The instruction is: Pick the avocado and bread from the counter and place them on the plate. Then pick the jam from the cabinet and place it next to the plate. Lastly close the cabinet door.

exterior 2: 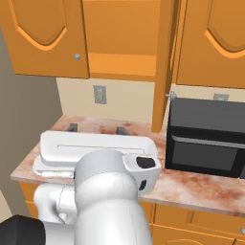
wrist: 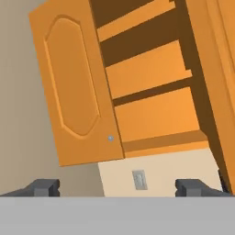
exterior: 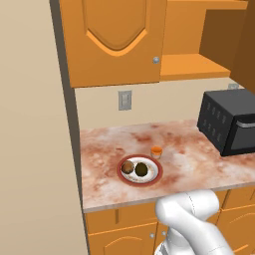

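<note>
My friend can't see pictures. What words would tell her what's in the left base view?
A round plate on a stained stone-look counter holds a dark avocado and a reddish-brown bread, with a tiny orange jam jar just beside it. Above, an orange cabinet stands open, its shelf bare, and a black microwave sits at right.

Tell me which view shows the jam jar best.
The left base view: the jam stands on the counter just behind the plate. In the right base view the arm covers that spot; the hand view looks at the cabinet.

Black microwave (exterior: 230, 121) at the right; grey wall outlet (exterior: 125, 100), perhaps a switch.
</note>
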Controlling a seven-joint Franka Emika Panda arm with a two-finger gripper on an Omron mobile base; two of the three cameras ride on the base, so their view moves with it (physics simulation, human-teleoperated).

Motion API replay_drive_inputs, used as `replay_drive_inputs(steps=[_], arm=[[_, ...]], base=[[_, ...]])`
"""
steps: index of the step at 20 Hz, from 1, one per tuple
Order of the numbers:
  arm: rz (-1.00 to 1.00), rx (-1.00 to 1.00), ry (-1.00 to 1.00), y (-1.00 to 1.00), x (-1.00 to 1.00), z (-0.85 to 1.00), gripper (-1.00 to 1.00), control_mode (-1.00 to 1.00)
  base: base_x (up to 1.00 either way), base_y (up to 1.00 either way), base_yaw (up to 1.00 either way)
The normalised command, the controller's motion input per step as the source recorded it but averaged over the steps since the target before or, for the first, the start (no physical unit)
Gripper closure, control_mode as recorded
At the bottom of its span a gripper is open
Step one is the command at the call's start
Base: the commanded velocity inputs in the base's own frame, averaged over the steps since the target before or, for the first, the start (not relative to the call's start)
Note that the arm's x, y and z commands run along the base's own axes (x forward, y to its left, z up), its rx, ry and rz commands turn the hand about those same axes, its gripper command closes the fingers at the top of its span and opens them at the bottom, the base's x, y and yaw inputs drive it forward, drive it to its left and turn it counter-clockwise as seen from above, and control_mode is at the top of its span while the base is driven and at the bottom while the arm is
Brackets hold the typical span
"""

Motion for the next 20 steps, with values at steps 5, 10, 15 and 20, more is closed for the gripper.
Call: replay_drive_inputs(steps=[5,10,15,20], arm=[[0.21,0.13,0.02,-0.02,0.50,-0.02,-1.00,-1.00],[0.17,0.03,-0.06,-0.49,-0.06,-0.21,-1.00,-1.00],[0.03,0.03,-0.09,-0.20,-0.09,0.00,-1.00,-1.00],[0.08,0.00,-0.09,0.00,0.00,-0.12,-1.00,-1.00]], base=[[0.00,0.00,0.00],[0.00,0.00,0.00],[0.00,0.00,0.00],[0.00,0.00,0.00]])
